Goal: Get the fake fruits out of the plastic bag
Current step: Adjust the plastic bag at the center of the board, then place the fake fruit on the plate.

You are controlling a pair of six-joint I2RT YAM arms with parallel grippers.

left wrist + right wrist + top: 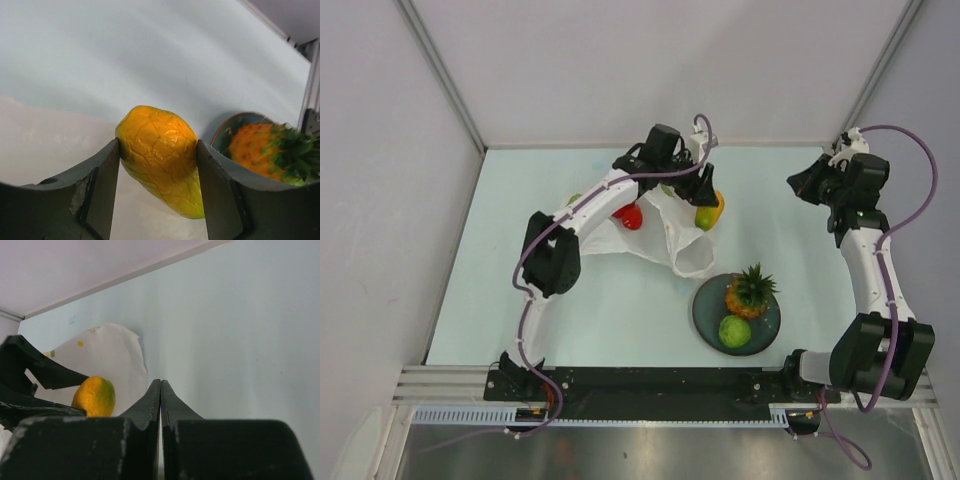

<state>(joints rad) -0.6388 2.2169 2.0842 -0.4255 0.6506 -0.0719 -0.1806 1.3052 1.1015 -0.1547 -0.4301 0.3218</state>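
Note:
My left gripper [708,205] is shut on the yellow-orange mango [162,157], holding it above the table just right of the plastic bag [670,245]; the mango also shows in the top view [709,213] and the right wrist view [94,396]. The bag lies crumpled mid-table with a red fruit [631,216] at its left. The orange pineapple [748,291] and a green round fruit [734,331] sit on the dark plate [705,310]; the pineapple also shows in the left wrist view [265,150]. My right gripper [802,186] is shut and empty at the far right, its fingertips [160,385] pressed together.
Grey walls with metal posts enclose the table on the back, left and right. The arm bases stand on a rail along the near edge. A bit of green shows at the bag's left edge [574,199].

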